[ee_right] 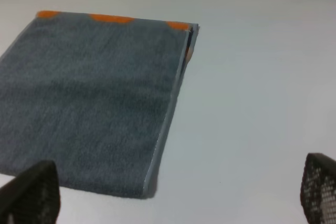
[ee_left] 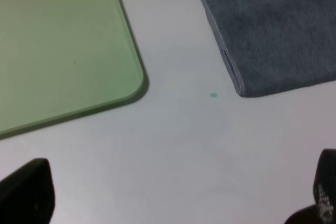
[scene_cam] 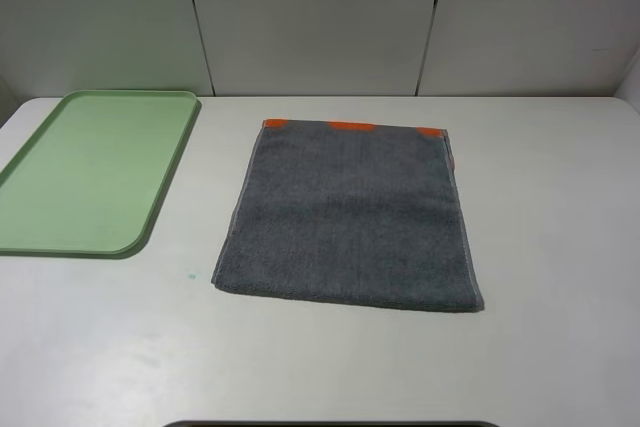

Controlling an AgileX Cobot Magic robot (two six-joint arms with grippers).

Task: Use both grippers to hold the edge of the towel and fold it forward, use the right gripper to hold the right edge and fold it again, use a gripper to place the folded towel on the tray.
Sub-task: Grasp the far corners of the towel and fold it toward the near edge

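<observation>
Near the round-cornered green tray [scene_cam: 95,172] lies a plush grey rectangular towel [scene_cam: 350,212].

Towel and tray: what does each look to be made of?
Towel: soft woven cloth, likely terry, grey and matte; its surface looks fuzzy, with orange patches along the far edge. Tray: probably plastic, pale green, smooth with a faint sheen and a rounded raised rim.

A flat white matte counter [scene_cam: 560,247] is filling most of the view, bearing a tiny teal speck [ee_left: 213,95] (too small to identify). Pale grey wall panels [scene_cam: 310,17] are standing behind it, seams running upright.
</observation>
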